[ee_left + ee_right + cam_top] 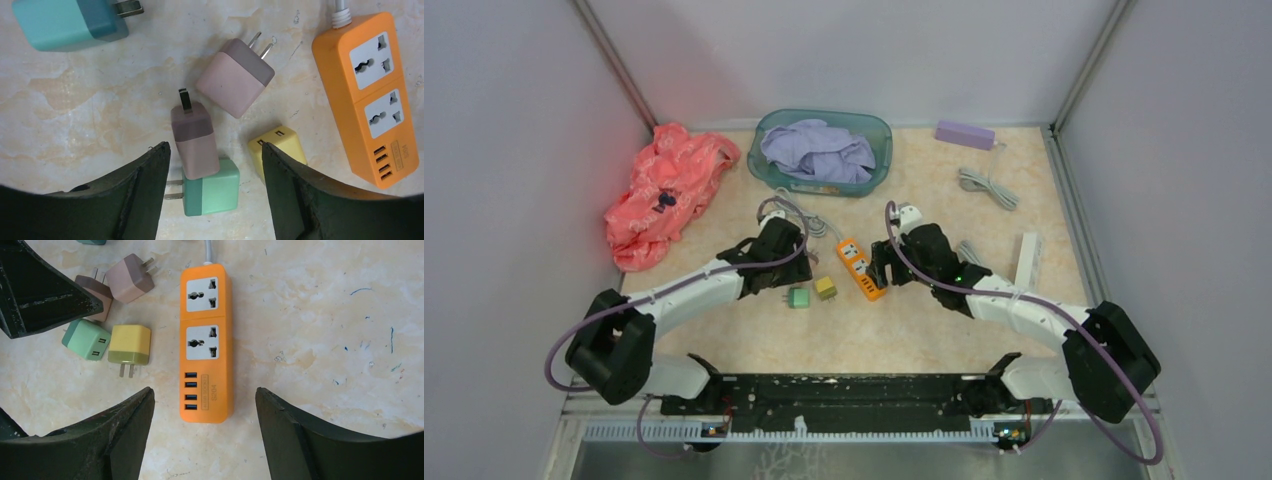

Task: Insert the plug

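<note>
A translucent teal plastic basin [824, 188] at the upper centre of the overhead view holds one crumpled lilac cloth [817, 150]. Five cube-shaped pronged plugs (one teal [65, 22], one pale pink [235, 77], one mauve [194, 137], one mint-green [215, 192], one yellow [280, 150]) lie left of one orange power strip [206, 345] with two sockets and four USB ports. The left gripper [215, 150] gapes empty around the mauve plug overlapping the green one, and the right gripper [204, 392] gapes empty over the strip's USB end.
</note>
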`<action>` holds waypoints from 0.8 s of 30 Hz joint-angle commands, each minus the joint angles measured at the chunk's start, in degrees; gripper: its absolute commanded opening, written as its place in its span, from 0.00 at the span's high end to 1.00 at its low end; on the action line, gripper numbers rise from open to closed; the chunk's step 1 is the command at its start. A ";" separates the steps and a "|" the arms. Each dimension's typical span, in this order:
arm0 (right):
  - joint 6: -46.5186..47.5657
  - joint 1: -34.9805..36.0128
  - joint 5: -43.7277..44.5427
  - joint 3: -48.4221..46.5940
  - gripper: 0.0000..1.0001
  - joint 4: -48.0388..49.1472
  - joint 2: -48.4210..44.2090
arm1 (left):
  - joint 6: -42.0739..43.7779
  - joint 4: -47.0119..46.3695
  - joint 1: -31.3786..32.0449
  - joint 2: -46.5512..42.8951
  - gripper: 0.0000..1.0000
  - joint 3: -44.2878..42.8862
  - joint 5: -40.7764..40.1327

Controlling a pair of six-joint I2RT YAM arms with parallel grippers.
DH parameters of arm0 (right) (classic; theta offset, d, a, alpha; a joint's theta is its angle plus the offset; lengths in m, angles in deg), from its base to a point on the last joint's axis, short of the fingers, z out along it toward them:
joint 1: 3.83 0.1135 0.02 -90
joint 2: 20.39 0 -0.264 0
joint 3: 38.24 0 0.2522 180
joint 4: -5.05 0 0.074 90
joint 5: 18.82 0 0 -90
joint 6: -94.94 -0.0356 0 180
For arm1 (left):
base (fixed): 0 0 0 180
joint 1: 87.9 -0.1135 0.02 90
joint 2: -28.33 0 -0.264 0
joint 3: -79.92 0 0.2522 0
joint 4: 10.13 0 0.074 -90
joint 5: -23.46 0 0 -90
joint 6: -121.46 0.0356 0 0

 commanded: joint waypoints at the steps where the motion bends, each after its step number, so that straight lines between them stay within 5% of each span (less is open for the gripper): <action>1: 1.78 1.34 1.73 -1.04 0.26 1.67 -1.37 | 0.69 -3.04 -0.46 2.44 0.28 -2.14 1.38; 8: 3.07 2.47 2.11 -0.85 0.26 2.34 -0.82 | 0.40 -4.56 -1.25 6.20 0.43 -2.53 1.46; 15: 4.67 4.79 3.53 -1.69 0.26 2.75 0.32 | -1.43 -4.54 -1.66 4.17 0.70 -1.85 4.47; 24: 8.01 8.04 3.48 -4.52 0.25 3.98 1.27 | -7.74 -3.78 -1.94 -2.79 0.81 -1.52 8.42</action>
